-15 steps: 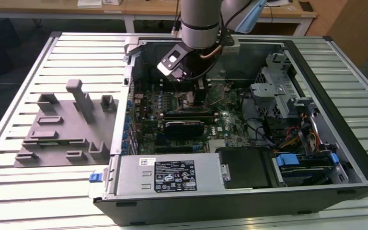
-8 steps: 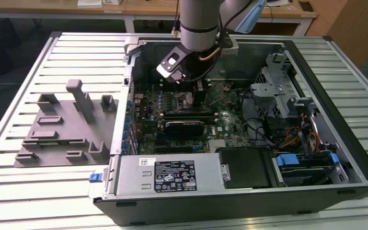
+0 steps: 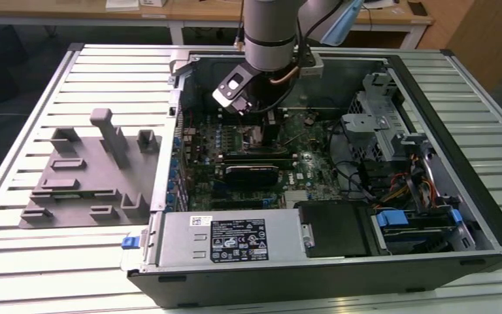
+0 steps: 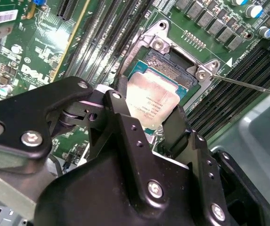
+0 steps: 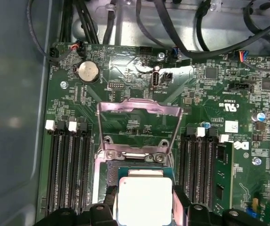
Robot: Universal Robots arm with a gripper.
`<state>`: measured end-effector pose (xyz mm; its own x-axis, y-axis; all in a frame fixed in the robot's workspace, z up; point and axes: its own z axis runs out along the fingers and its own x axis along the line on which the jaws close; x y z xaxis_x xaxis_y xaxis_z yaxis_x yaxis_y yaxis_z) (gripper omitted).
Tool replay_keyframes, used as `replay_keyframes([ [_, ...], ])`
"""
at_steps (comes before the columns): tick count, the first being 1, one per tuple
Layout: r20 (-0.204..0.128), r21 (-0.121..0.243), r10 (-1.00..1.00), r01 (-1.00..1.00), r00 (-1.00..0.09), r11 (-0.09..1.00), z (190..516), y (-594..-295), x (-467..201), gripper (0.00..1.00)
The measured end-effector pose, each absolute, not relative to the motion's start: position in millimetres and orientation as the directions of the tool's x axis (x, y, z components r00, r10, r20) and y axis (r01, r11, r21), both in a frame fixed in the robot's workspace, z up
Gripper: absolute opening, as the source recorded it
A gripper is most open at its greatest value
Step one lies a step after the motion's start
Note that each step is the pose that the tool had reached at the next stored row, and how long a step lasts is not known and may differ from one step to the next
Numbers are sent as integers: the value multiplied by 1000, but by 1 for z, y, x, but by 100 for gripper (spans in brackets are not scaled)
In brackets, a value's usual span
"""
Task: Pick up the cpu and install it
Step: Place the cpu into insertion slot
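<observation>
The cpu (image 4: 151, 100) (image 5: 144, 200), a flat square chip with a silver top and a green edge, sits between my black fingers (image 4: 120, 106) (image 5: 180, 200). My gripper (image 4: 150, 117) (image 5: 144, 207) is shut on it. It hangs right over the open motherboard socket (image 4: 172, 61) (image 5: 107, 181). I cannot tell whether it rests in the socket. The socket's metal load plate (image 5: 139, 117) is flipped up. In the exterior view, my arm (image 3: 268, 39) reaches down into the open computer case, and my gripper (image 3: 258, 121) is low over the board.
Memory slots (image 5: 69, 169) (image 5: 198, 162) flank the socket. A thin metal lever (image 4: 250, 85) sticks out beside it. Cables (image 5: 182, 28) run along the case wall. In the case are a power supply (image 3: 225, 239) and a drive cage (image 3: 391, 131). A grey fixture block (image 3: 85, 176) lies on the table at the exterior view's left.
</observation>
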<state>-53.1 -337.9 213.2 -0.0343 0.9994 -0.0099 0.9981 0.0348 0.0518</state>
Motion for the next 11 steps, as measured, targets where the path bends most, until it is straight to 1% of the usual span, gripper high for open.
replay_keyframes([
  [5, 4, 52, 999, 998, -35, 35, 211, -336, -54, 55],
  [11, 7, 52, 999, 998, -36, 35, 207, -336, -56, 55],
])
